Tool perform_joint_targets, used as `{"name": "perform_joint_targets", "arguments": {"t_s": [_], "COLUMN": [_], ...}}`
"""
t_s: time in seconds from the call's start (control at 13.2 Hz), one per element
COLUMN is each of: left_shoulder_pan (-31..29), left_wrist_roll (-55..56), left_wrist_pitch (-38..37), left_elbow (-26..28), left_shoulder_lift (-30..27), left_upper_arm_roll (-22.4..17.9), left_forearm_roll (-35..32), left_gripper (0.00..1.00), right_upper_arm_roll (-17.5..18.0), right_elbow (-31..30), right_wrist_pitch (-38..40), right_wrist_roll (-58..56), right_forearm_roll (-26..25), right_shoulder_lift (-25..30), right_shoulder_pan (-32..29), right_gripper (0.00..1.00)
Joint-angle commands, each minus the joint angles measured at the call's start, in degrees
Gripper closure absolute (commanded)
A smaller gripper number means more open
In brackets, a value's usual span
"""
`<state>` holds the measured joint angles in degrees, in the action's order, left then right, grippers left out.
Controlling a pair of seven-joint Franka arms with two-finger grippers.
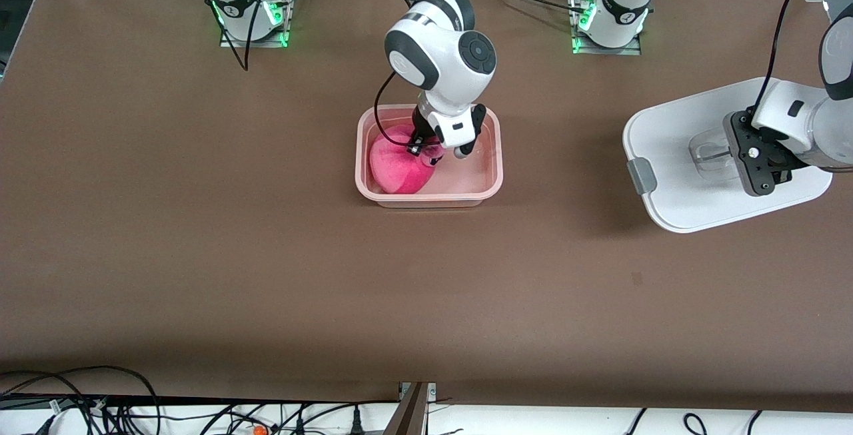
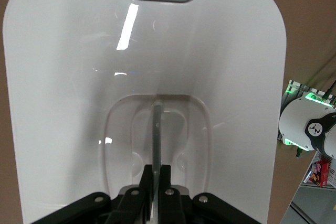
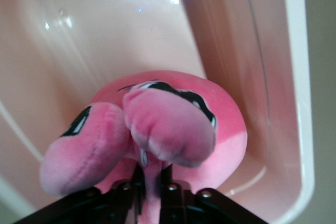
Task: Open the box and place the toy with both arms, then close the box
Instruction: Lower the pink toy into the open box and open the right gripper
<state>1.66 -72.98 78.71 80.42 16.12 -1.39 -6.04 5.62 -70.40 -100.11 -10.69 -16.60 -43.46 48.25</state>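
The right gripper [image 1: 436, 150] opens to release the round hot-pink plush toy [image 1: 398, 167] in the translucent pale-pink plastic tub [image 1: 494, 178] at counter centre, while the left gripper [image 1: 766, 178], at three o'clock, grips the white lid [image 1: 673, 155] by its handle, keeping it clear.

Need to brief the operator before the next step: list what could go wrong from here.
1. The right gripper is releasing a fold of the round hot-pink plush toy inside the translucent pale-pink plastic box; if the fabric snags, the toy may lift out.
2. The toy bulges toward one end, so the white lid might not seat flat.
3. The left gripper holds the lid only by its thin clear handle; it may swing.
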Motion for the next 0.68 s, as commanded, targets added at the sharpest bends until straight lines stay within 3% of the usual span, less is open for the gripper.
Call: {"name": "perform_joint_targets", "arguments": {"t_s": [0.0, 0.6], "left_shoulder_pan": [-0.3, -0.1], "left_wrist_roll": [-1.3, -1.2], "left_wrist_pitch": [-1.1, -1.2], "left_elbow": [-1.1, -1.1], "left_shoulder_lift": [0.3, 0.3], "left_upper_arm_roll": [0.2, 0.6], "left_forearm_roll": [-0.7, -0.2], "left_gripper": [1.0, 1.0], "right_upper_arm_roll": [-0.6, -1.0], "right_elbow": [1.9, 6.0], "right_wrist_pitch": [-3.4, -5.0], "right_wrist_roll": [5.3, 9.7], "right_forearm_roll": [-1.0, 0.9], "right_shoulder_lift": [-1.4, 1.1], "right_shoulder_pan": [1.6, -0.1], "right_gripper": [0.0, 0.0]}}
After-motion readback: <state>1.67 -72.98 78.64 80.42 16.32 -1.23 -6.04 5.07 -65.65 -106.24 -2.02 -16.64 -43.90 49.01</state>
